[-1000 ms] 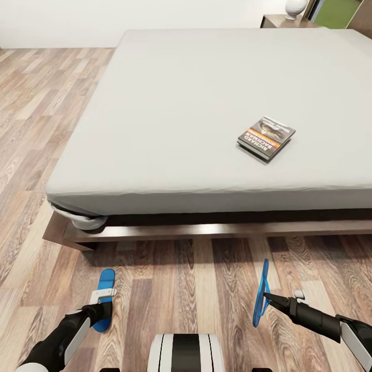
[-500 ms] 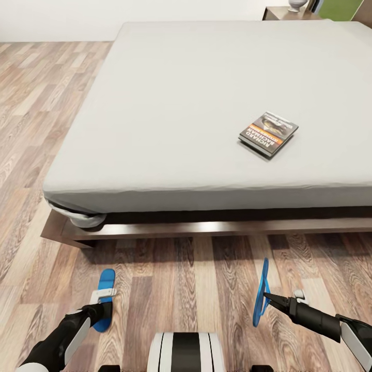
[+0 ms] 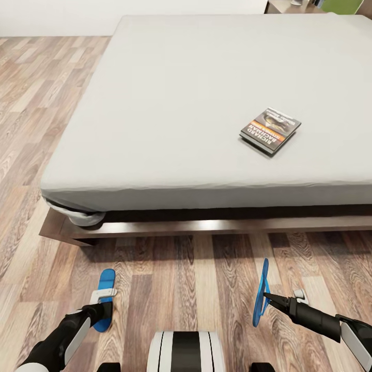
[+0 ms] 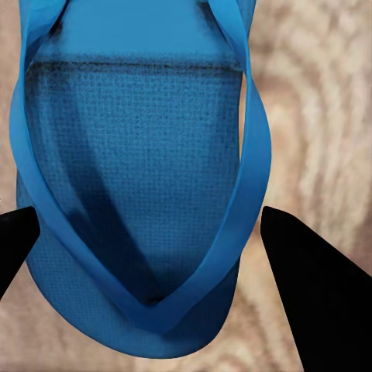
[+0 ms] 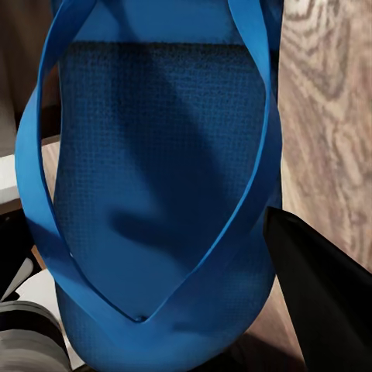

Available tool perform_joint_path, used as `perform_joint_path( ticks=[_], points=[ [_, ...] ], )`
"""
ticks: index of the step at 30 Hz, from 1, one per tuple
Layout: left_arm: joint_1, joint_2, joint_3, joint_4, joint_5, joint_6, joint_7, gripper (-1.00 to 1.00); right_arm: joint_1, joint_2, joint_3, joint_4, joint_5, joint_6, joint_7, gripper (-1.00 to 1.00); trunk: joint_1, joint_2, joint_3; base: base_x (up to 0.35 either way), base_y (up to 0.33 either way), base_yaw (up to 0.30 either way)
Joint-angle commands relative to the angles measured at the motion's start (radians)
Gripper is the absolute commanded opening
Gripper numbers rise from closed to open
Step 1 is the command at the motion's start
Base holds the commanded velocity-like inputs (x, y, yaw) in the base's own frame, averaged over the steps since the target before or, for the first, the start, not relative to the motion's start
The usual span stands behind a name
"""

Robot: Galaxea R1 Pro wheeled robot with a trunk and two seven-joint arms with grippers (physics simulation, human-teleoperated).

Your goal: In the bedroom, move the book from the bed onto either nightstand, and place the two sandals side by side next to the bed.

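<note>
The book [image 3: 270,130], dark with an orange band, lies flat on the pale grey mattress of the bed [image 3: 181,93], towards its near right side. Both blue sandals are in my grippers, in front of the bed's dark wooden frame [image 3: 155,227]. My left gripper [image 3: 102,311] is shut across the width of one sandal [image 3: 106,287] [image 4: 139,194], held flat, with a finger [image 4: 310,294] at each edge. My right gripper [image 3: 267,298] is shut on the other sandal [image 3: 262,289] [image 5: 155,194], held on edge above the wood floor, with one finger [image 5: 318,302] beside it.
Wood-plank floor [image 3: 31,129] runs along the bed's left side and in front of it. A brown wooden top [image 3: 281,6] and a green panel [image 3: 341,5] show past the bed's far right corner. My white base [image 3: 186,351] sits between the arms.
The camera has moved, so the bed's far edge and the things behind it sit higher in the picture. Both arms and their sandals keep the same place in view.
</note>
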State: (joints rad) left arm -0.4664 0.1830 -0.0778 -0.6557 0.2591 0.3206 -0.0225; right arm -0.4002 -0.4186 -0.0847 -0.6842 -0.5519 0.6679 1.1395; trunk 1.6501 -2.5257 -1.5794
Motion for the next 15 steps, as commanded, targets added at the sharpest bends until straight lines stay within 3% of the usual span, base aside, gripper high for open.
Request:
perform_joint_path(
  ticks=[1, 6, 15],
  points=[
    [0.0, 0.001, -0.004, -0.001, 0.005, 0.005, 0.001, -1.0, 0.0, 0.0, 0.0, 0.0, -0.005, 0.007, 0.0, -1.0, 0.0, 0.0, -0.001, 0.0, 0.0, 0.0],
    [0.0, 0.001, -0.004, -0.001, 0.005, 0.005, 0.001, -1.0, 0.0, 0.0, 0.0, 0.0, -0.005, 0.007, 0.0, -1.0, 0.002, -0.001, -0.02, 0.0, 0.0, 0.0],
    [0.0, 0.001, -0.004, -0.002, 0.005, 0.005, 0.001, -1.0, 0.0, 0.0, 0.0, 0.0, -0.005, 0.007, 0.0, -1.0, 0.002, -0.001, -0.02, 0.0, 0.0, 0.0]
  ],
)
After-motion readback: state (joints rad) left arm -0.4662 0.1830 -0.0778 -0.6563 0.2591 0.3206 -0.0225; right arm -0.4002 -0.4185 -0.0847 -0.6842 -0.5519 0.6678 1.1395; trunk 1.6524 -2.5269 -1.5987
